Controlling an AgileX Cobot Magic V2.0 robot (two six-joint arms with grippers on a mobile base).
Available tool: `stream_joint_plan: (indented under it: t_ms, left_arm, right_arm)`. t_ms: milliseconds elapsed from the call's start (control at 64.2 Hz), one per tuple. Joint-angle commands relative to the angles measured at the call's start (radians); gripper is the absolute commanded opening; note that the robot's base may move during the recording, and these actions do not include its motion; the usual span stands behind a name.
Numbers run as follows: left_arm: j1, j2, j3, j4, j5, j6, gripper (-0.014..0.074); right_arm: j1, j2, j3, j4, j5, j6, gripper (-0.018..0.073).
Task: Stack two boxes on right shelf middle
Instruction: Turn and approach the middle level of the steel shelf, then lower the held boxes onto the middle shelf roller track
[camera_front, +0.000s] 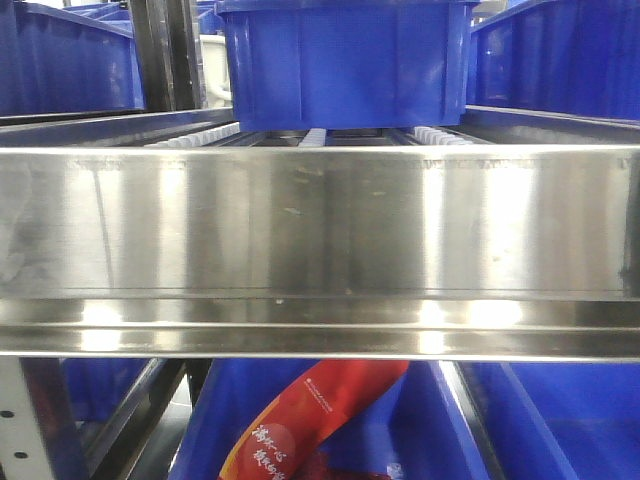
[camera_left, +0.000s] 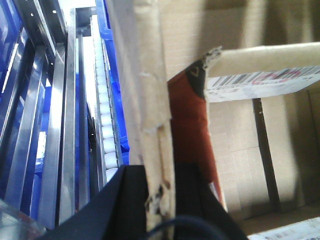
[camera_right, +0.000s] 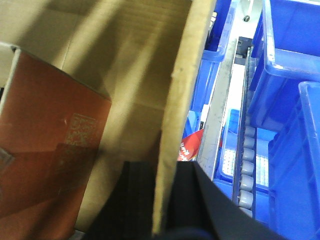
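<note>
Setting: steel racking stocked with blue bins. In the front view the shelf (camera_front: 320, 235) fills the middle band with its broad mirror-like lip. A perforated upright (camera_front: 25, 420) stands at lower left. One blue bin (camera_front: 345, 60) sits above the lip on white rollers (camera_front: 190, 138). Below the lip, a red packet (camera_front: 300, 420) lies in another blue bin.

Left wrist view: a roller track (camera_left: 105, 125) and steel rails run up the left side. Just right of them is the raw edge of a cardboard box (camera_left: 150, 100), worn and frayed at its lower end. The left gripper (camera_left: 160, 185) is closed down on this wall, one black finger (camera_left: 125, 200) outside and the other inside the box. Inside lie a red-brown carton (camera_left: 187, 115) and a white barcode label (camera_left: 260, 82).

Right wrist view: a red carton (camera_right: 50, 135) with a printed code square lies inside a cardboard box at left. Its wall (camera_right: 182, 100) rises through the centre. The right gripper (camera_right: 162, 185) is clamped on that wall, with black fingers (camera_right: 135, 195) on both faces. Both arms hold the same box. Right of the wall are the rollers (camera_right: 247, 165) and more blue bins (camera_right: 285, 75).
</note>
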Motion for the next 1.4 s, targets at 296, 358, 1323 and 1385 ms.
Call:
stream_joint_plan:
  t_ms: [296,358,1323,1385]
  left_arm:
    - [-0.006,-0.011,-0.013,0.017,-0.065,0.001,-0.0111]
    - [-0.006,-0.011,-0.013,0.017,-0.065,0.001,-0.0111]
    - [0.003,0.076,0.248,0.106,-0.058,0.007,-0.0111]
    - [0.015,0.076,0.258,0.094,-0.058,0.007,-0.0111]
  right_arm:
    - [-0.002,-0.011,-0.010,0.010,-0.047,-0.014,-0.0151]
    - [-0.002,-0.011,-0.010,0.010,-0.047,-0.014,-0.0151]
    - [-0.002,0.205,-0.007,0.025,0.136,-0.014,-0.0151]
    - [-0.002,0.221,-0.007,0.027,0.136,-0.014,-0.0151]
